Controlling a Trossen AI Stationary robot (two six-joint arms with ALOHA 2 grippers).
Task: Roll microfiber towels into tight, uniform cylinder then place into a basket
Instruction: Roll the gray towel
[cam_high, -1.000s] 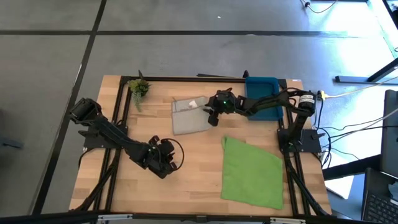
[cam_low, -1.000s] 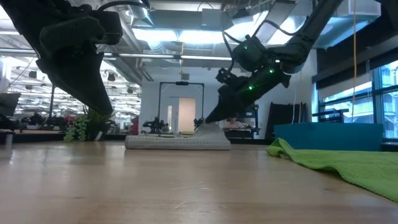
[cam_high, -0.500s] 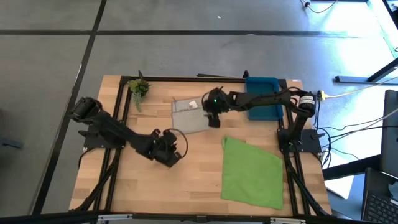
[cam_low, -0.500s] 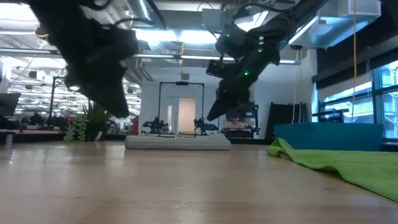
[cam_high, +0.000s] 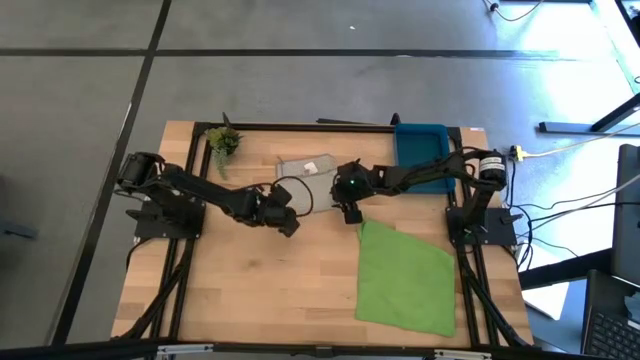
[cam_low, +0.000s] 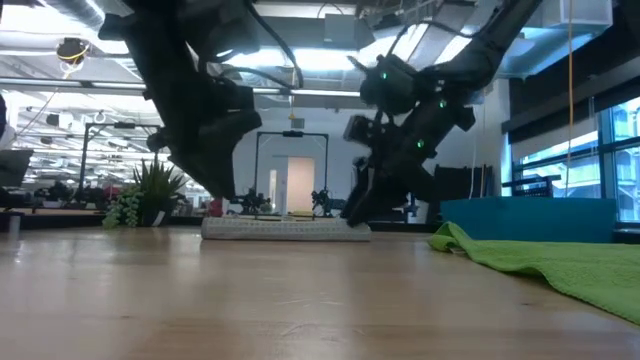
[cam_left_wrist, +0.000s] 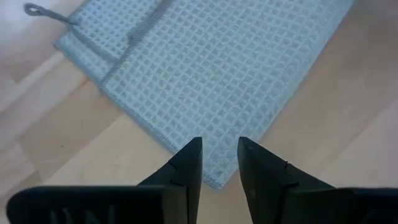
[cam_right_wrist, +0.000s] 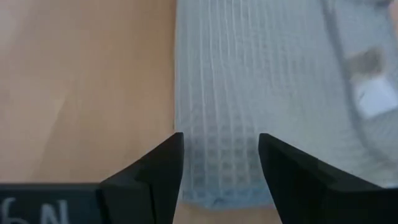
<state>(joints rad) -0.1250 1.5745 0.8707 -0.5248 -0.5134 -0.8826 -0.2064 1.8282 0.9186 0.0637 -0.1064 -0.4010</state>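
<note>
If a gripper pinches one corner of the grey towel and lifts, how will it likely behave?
The grey towel looks like thin waffle-weave cloth lying flat on the table, so it would probably droop and fold rather than hold shape. It seems light, so a push may bunch or slide it. Being flat, it should not roll.

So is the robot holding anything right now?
No. Both grippers, left and right, hang open over the near edge of the grey towel, gripping nothing.
</note>
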